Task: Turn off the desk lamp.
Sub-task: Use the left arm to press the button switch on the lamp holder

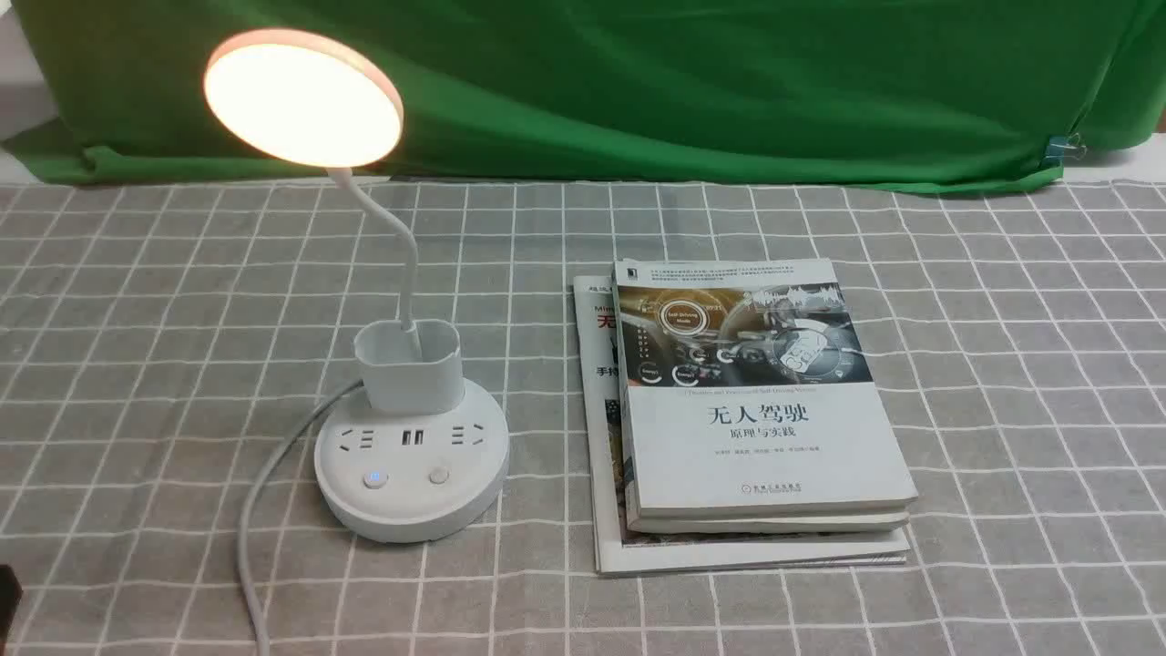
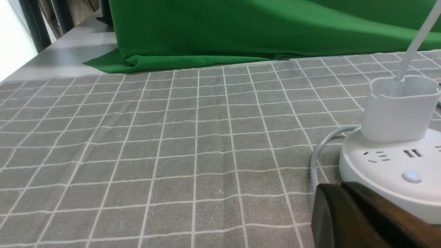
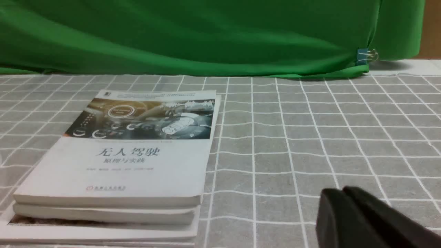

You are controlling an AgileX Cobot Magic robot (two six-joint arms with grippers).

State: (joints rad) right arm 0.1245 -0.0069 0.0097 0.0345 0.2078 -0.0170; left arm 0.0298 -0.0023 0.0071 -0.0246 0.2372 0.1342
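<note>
Nearest, the left gripper (image 2: 340,186) is clenched, its fingertips together with nothing between them; the right gripper (image 3: 341,191) is closed the same way, also empty. At the front view's lower left edge is a dark sliver (image 1: 7,597), too cropped to identify. The gray cord (image 1: 246,538) runs from the bottom edge up to the desk lamp (image 1: 410,510), which stands left of center. On its round white base, the left button (image 1: 375,478) glows blue and the right button (image 1: 438,476) is unlit, with sockets behind them. Right of center lies a stack of books (image 1: 765,456), apart from the lamp, on the gray checked cloth (image 1: 1029,392). Behind the sockets is the cup holder (image 1: 414,378); from it the thin neck (image 1: 410,260) curves up to the round head (image 1: 301,100), lit brightly at upper left. Farthest, green fabric (image 1: 656,82) spans the top, with a binder clip (image 1: 1064,148) at upper right.
</note>
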